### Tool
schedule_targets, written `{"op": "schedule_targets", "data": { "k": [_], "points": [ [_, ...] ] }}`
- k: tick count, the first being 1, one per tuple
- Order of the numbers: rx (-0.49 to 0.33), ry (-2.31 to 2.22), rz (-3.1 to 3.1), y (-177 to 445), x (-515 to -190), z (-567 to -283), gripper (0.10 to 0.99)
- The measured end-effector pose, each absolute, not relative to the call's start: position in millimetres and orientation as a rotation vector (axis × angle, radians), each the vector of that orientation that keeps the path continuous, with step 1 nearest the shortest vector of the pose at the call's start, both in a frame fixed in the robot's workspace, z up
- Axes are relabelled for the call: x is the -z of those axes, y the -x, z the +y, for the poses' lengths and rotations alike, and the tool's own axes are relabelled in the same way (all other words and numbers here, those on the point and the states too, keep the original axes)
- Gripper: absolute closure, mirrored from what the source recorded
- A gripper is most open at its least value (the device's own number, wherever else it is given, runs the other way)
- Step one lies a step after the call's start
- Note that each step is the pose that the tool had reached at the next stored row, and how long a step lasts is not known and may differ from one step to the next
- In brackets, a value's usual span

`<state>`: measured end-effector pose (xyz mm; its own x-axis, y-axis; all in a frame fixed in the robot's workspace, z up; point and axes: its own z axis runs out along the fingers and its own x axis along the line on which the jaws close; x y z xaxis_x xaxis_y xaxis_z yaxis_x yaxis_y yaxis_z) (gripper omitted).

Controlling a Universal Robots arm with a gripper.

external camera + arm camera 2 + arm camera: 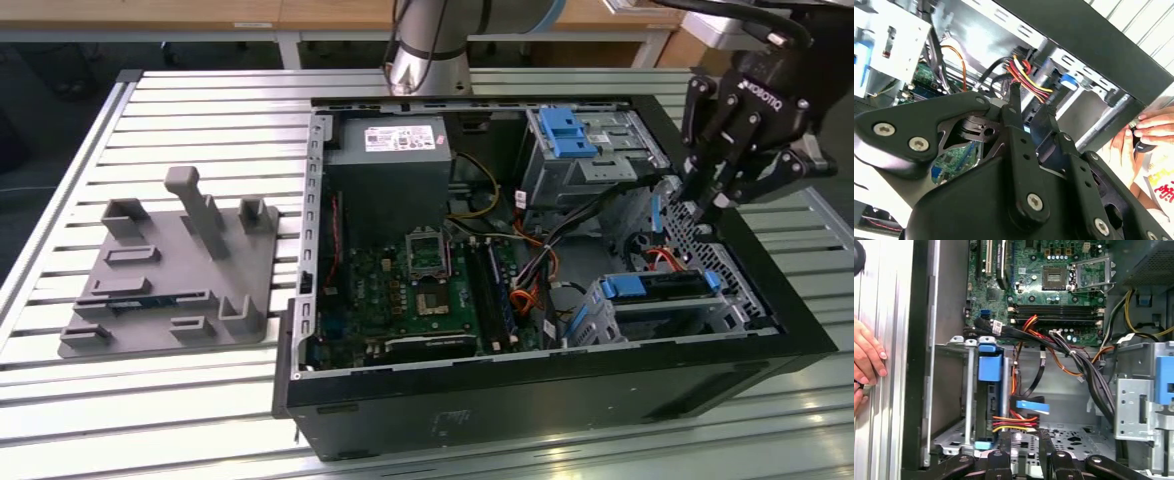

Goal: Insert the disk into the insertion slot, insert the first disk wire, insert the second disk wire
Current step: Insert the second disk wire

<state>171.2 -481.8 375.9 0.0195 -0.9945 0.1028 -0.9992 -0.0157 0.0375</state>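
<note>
The black metal gripper hangs above the end wall of the open black computer case. Its two slim, bolted fingers stand a narrow gap apart, and nothing can be seen clamped between them. A bundle of red, yellow and black wires runs just beside the fingertips. Near it, a flat blue connector sits on a black cable.

The wires lead toward the disk, which sits inside the insertion slot, a silver sheet-metal cage with punched holes. The disk's glossy bright blue carrier shows at the cage's open end.

In the exterior view, white lettering marks the gripper's body, and a white printed label lies on the grey power supply. A person's hand rests on the ribbed metal table beside the case.
</note>
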Motion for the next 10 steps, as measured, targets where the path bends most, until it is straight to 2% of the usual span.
{"op": "schedule_targets", "data": {
  "k": [10],
  "points": [
    [-0.179,-2.111,-2.078,-164,-371,-455,0.729]
  ]
}}
